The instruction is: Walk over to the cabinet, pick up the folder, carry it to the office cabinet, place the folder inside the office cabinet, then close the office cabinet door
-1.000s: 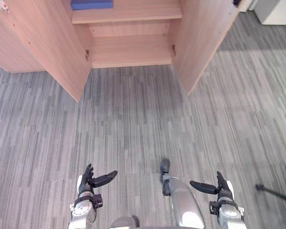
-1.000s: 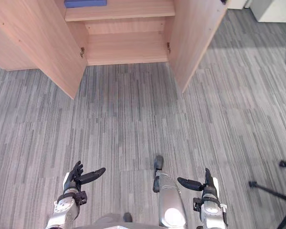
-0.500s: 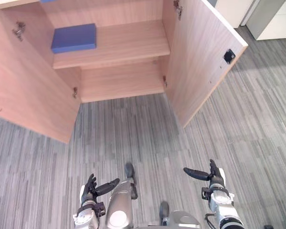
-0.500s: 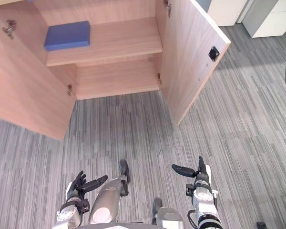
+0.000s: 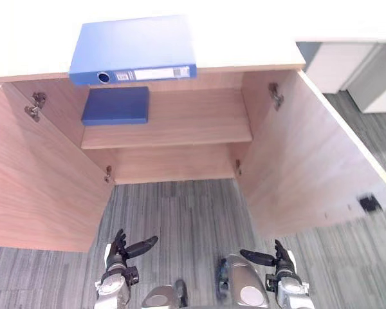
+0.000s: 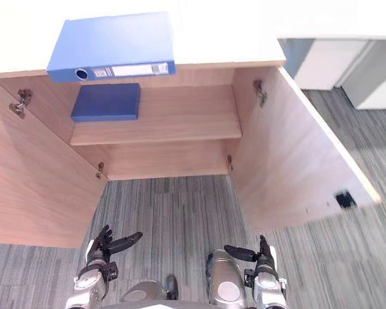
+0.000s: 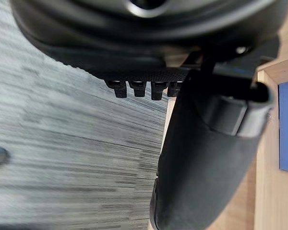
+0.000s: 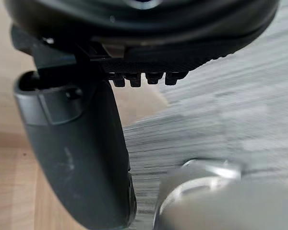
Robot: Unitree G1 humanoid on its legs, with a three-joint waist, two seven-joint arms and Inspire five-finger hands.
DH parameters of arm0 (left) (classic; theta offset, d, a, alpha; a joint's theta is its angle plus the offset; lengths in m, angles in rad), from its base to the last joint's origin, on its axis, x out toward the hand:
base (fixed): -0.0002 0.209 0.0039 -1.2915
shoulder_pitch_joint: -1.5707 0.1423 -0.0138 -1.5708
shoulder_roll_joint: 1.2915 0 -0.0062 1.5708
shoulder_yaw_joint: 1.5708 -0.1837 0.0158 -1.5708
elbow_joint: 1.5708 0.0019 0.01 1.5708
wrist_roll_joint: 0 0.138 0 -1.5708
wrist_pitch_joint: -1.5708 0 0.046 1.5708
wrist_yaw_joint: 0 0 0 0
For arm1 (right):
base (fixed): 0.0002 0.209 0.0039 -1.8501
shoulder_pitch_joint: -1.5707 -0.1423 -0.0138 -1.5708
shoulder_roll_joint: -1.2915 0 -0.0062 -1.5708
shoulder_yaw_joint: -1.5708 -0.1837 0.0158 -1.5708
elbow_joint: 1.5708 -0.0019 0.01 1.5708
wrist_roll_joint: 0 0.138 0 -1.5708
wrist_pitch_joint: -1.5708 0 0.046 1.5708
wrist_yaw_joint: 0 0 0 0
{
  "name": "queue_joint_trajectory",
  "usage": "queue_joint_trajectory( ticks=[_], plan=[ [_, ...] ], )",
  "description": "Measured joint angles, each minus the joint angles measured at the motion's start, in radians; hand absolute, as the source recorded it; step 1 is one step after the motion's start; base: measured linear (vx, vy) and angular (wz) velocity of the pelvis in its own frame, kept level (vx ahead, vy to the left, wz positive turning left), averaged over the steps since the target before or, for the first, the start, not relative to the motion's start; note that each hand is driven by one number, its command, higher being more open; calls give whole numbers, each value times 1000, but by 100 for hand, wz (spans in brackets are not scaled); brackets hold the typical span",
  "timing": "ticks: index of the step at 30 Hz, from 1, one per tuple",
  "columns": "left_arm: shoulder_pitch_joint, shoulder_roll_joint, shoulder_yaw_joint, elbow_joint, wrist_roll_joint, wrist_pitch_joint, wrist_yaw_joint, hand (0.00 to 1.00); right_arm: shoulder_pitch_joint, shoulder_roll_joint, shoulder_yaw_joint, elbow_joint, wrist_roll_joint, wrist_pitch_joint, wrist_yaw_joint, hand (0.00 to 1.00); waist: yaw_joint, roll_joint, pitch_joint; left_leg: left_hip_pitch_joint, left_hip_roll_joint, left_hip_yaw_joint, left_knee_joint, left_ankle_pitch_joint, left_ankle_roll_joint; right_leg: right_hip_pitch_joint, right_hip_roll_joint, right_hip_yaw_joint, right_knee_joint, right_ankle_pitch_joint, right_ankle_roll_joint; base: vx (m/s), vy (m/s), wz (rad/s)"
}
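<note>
Blue folder (image 5: 134, 50) lies atop the open cabinet (image 5: 38, 187) — left robot hand (image 5: 119, 248) and right robot hand (image 5: 281, 259) hover low, spread, empty.

**Wooden cabinet: what its surfaces carry**

The cabinet's (image 5: 296, 167) pale top (image 5: 244, 38) bears a blue folder (image 5: 134, 48) lying flat at the left, its spine at the near edge. Inside, the shelf (image 5: 186, 125) holds a dark blue flat object (image 5: 116, 105) at its left end. The bottom board (image 5: 174, 168) lies below. Grey striped floor (image 5: 186, 219) spreads in front, with white units (image 5: 338, 64) standing far right.
</note>
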Motion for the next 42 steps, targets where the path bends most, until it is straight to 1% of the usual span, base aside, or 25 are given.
queue_joint_trajectory(
  ticks=[1, 2, 3, 4, 5, 6, 7, 8, 9, 10, 11, 12, 13, 14, 15, 17, 18, 19, 22, 23, 27, 32, 38, 40, 42],
  plan=[
    [0, -17, 1, 10, 5, 7, 2, 100, -9, -11, -12, 10, 0, 6, 0, 100, 10, 27, -10, 9, 35, 0, 10, -5, -21, -1, 17, -16, 30, -14, -12, 632, -209, 41],
    [9, -24, 1, 6, 9, 7, -2, 100, -3, -5, -22, -13, 1, 6, -4, 100, 8, 25, -21, -27, 46, 7, 98, -5, -42, 13, 16, -27, 33, -67, -10, 583, -222, 29],
    [12, -37, 3, 4, 9, 9, -3, 100, 12, -4, -19, -48, 1, 7, -4, 100, 3, 26, -18, -95, 74, 24, 281, 1, -64, 56, 20, -45, 27, -99, -19, 479, -207, 43],
    [15, -45, 6, -1, 9, 13, -4, 100, 21, -1, -18, -62, 1, 7, -4, 100, 4, 28, -18, -142, 102, 40, 408, 20, -90, 87, 26, -51, 10, -109, -24, 447, -186, 26],
    [33, -61, 18, -22, 8, 13, -11, 100, 32, 7, -17, -82, 2, 8, -4, 100, 15, 29, -19, -216, 171, 82, 621, 36, -111, 161, 53, -55, -31, -121, -36, 416, -135, -9],
    [52, -69, 19, -40, 8, 14, -14, 100, 46, 19, -18, -114, 4, 7, -8, 100, 33, 27, -20, -262, 229, 124, 725, 15, -99, 221, 70, -50, -64, -132, -46, 386, -109, -23],
    [56, -73, 19, -46, 8, 14, -15, 100, 50, 21, -18, -130, 6, 4, -8, 100, 38, 24, -23, -284, 247, 135, 735, 6, -90, 241, 73, -46, -80, -134, -46, 339, -79, -39],
    [58, -80, 19, -51, 8, 15, -16, 100, 48, 22, -22, -147, 15, 0, -9, 100, 51, 20, -31, -320, 270, 162, 694, -4, -75, 272, 72, -29, -111, -134, -43, 343, -49, -40],
    [54, -87, 19, -52, 8, 16, -16, 100, 43, 23, -40, -155, 26, -1, -9, 100, 62, 21, -35, -331, 275, 172, 584, -8, -67, 301, 65, -16, -129, -132, -40, 350, -26, -39],
    [53, -89, 19, -55, 9, 16, -16, 100, 39, 25, -48, -154, 29, 1, -9, 100, 62, 22, -35, -331, 271, 171, 515, -8, -68, 310, 59, -14, -134, -132, -38, 347, 36, -29],
    [47, -89, 18, -57, 9, 16, -16, 100, 37, 30, -64, -148, 30, 1, -11, 100, 60, 22, -35, -328, 248, 155, 359, 2, -78, 320, 47, -9, -136, -133, -36, 288, 99, -17],
    [37, -89, 17, -59, 9, 16, -15, 100, 40, 28, -77, -139, 30, 1, -13, 100, 60, 24, -38, -312, 209, 115, 185, 71, -85, 328, 33, -2, -136, -144, -12, 261, 126, -15],
    [35, -89, 15, -62, 9, 16, -15, 100, 42, 26, -86, -133, 30, 2, -14, 100, 59, 30, -41, -303, 194, 95, 107, 133, -83, 333, 31, 4, -135, -155, 6, 250, 181, -15],
    [40, -91, 9, -73, 8, 17, -13, 100, 48, 16, -95, -126, 30, 3, -14, 100, 56, 56, -51, -300, 194, 78, 42, 286, -85, 339, 44, 12, -137, -169, 27, 253, 213, -4],
    [44, -73, -1, -93, 9, 19, -12, 100, 49, 21, -100, -99, 30, 6, -19, 100, 48, 50, -57, -281, 179, 79, 24, 263, -91, 355, 36, 14, -136, -186, 44, 261, 251, 7],
    [59, -53, -5, -199, 9, 22, -11, 100, 77, 33, -97, -96, 30, 11, -17, 100, 50, 21, -73, -248, 132, 80, -40, 275, -76, 356, -11, 14, -132, -199, 65, 179, 173, 16],
    [66, -49, -5, -231, 9, 21, -10, 100, 81, 33, -97, -96, 30, 11, -17, 100, 51, 20, -73, -240, 121, 82, -54, 278, -71, 358, -21, 14, -133, -202, 69, 138, 127, 8],
    [86, -30, -4, -310, 13, 19, -5, 100, 83, 32, -95, -94, 30, 11, -16, 100, 52, 20, -74, -216, 97, 86, -87, 285, -61, 370, -40, 15, -142, -204, 73, 78, 81, 5],
    [121, 12, 1, -442, 69, 15, 12, 100, 86, 32, -84, -93, 29, 8, -14, 100, 52, 21, -75, -184, 75, 87, -122, 294, -51, 389, -53, 14, -152, -206, 76, 48, 63, 4],
    [143, 28, 4, -520, 101, 12, 23, 100, 86, 32, -82, -93, 29, 2, -12, 100, 55, 21, -77, -180, 70, 83, -134, 298, -50, 390, -54, 12, -153, -206, 76, 3, 14, 12],
    [216, 28, 16, -735, 225, -30, 78, 100, 91, 26, -83, -93, 22, -16, -12, 100, 58, 23, -87, -152, 63, 61, -196, 334, -49, 407, -52, -2, -167, -205, 78, -16, -19, 15],
    [256, 22, 19, -832, 325, -51, 145, 100, 91, 14, -77, -93, -6, -35, -14, 100, 58, 33, -105, -129, 61, 48, -243, 366, -48, 417, -48, -9, -175, -204, 79, -62, -20, 6],
    [305, 17, 21, -964, 404, -55, 179, 100, 112, 12, -75, -86, -15, -40, -16, 100, 60, 33, -117, -130, 60, 30, -243, 372, -49, 426, -46, -17, -177, -206, 81, -71, -6, 9],
    [308, 18, 27, -1045, 477, -58, 206, 100, 126, 10, -71, -71, -15, -40, -17, 100, 59, 34, -121, -127, 60, 19, -243, 376, -50, 434, -44, -22, -178, -205, 81, -61, -18, 11],
    [308, 22, 27, -1074, 517, -59, 221, 100, 127, 2, -55, -51, -18, -40, -20, 100, 58, 35, -130, -127, 61, 18, -243, 377, -50, 435, -43, -23, -179, -205, 82, -18, -10, 3]
  ],
)
